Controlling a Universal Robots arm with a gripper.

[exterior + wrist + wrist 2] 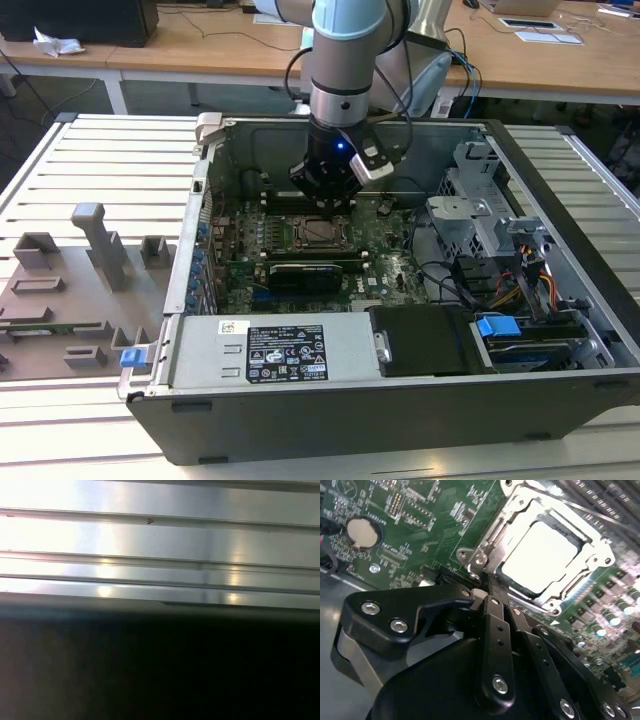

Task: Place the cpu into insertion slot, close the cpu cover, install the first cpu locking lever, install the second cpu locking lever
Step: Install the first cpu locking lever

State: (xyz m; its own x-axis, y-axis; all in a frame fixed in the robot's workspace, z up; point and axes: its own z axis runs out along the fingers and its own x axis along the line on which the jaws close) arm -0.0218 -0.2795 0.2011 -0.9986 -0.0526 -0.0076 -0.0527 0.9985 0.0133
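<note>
In the second wrist view the cpu (540, 555) lies flat in the insertion slot (563, 526), its silvery top glaring bright. The cpu cover (512, 517) is folded down around it, and the chip shows through its square window. My gripper (492, 591) is shut, its black fingers (495, 625) meeting just off the cover's near corner with nothing seen between them. In the exterior view my gripper (325, 198) hangs inside the open computer case, just above the back edge of the insertion slot (320, 233) on the green board.
A grey power supply (270, 350) lines the case's front wall. A metal drive cage (480, 200) and cables fill the exterior view's right. A black card (310, 272) lies in front of the socket. A grey fixture plate (70, 290) sits outside. A coin battery (362, 532) is on the board.
</note>
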